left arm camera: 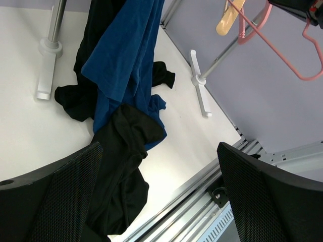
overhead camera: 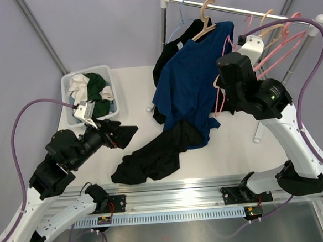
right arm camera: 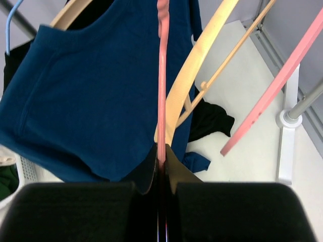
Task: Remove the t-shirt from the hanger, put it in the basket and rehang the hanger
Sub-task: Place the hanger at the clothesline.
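Note:
A blue t-shirt [overhead camera: 189, 80] hangs on a wooden hanger [overhead camera: 204, 24] from the rail, its hem reaching the table. A black t-shirt [overhead camera: 153, 155] lies crumpled on the table below it. My right gripper [right arm camera: 161, 156] is shut on the thin bar of a pink hanger [right arm camera: 161, 75], right beside the blue t-shirt [right arm camera: 91, 101] and the wooden hanger [right arm camera: 202, 55]. My left gripper [left arm camera: 161, 191] is open wide and holds nothing. It hovers well above the table at the left [overhead camera: 115, 134], with the black t-shirt [left arm camera: 121, 166] just ahead of its fingers [left arm camera: 60, 196].
A white bin [overhead camera: 72, 119] of clothes stands at the back left. More pink hangers [overhead camera: 283, 35] hang on the rail [overhead camera: 242, 10]. Another black garment [overhead camera: 168, 59] hangs behind the blue one. The rack's feet [left arm camera: 199, 85] rest on the table, and the metal rail [overhead camera: 172, 200] runs along the near edge.

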`<act>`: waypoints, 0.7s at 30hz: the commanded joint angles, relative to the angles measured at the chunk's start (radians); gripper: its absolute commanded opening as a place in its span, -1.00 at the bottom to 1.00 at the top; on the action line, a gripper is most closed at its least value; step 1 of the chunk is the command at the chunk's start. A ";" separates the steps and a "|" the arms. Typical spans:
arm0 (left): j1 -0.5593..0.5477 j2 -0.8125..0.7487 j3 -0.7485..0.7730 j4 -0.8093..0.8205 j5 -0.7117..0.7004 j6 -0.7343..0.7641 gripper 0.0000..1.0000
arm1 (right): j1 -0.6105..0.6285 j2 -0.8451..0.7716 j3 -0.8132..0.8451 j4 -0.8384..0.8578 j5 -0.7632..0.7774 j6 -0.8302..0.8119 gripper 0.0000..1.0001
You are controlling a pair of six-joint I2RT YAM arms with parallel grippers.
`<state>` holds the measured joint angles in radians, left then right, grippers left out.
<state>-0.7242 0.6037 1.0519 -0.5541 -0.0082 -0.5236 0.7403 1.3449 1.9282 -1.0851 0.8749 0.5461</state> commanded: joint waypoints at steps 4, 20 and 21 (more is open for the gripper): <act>0.002 -0.021 0.008 0.003 -0.013 0.031 0.98 | -0.074 0.091 0.110 0.051 0.021 -0.064 -1.00; 0.002 0.013 -0.033 0.006 0.039 0.042 0.97 | -0.205 0.250 0.190 0.117 -0.050 -0.064 -1.00; 0.002 0.014 -0.033 0.008 0.042 0.042 0.98 | -0.209 0.258 0.190 0.128 -0.050 -0.069 -1.00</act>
<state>-0.7242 0.6094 1.0229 -0.5793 0.0071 -0.4942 0.5468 1.5970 2.1052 -1.0187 0.8238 0.4854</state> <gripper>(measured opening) 0.987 0.027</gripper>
